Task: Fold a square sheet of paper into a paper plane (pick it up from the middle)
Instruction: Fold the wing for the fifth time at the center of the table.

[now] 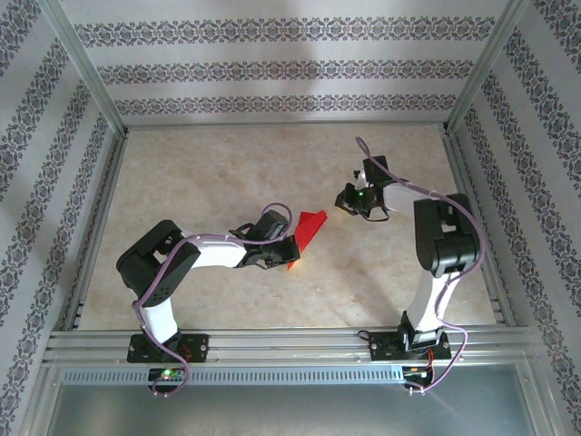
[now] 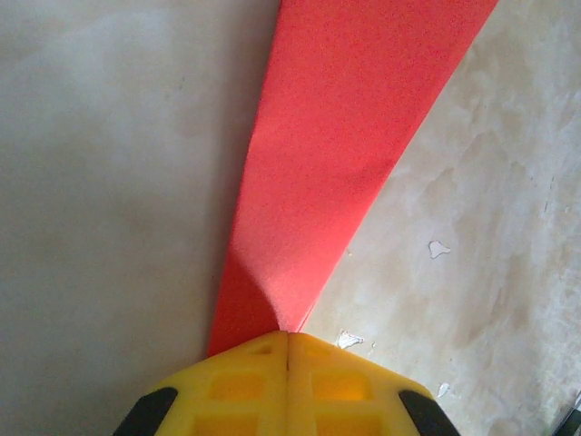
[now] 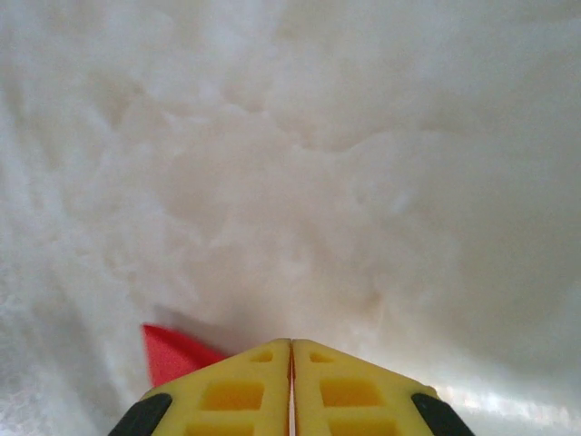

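The red paper (image 1: 310, 227) is folded into a narrow, pointed paper plane shape near the middle of the table. My left gripper (image 1: 290, 252) is shut on its near end. In the left wrist view the yellow jaws (image 2: 289, 334) meet on the crease, and the paper (image 2: 336, 163) fans out away from them above the table. My right gripper (image 1: 345, 202) hangs just right of the paper's far tip. Its jaws (image 3: 291, 341) are slightly open, and I see nothing held between them. A red corner of the paper (image 3: 168, 350) shows to the left of its fingers; I cannot tell whether they touch.
The beige marbled tabletop (image 1: 227, 182) lies open around the paper. Metal frame posts and patterned walls (image 1: 272, 68) close in the back and both sides. A metal rail (image 1: 290, 345) with both arm bases runs along the near edge.
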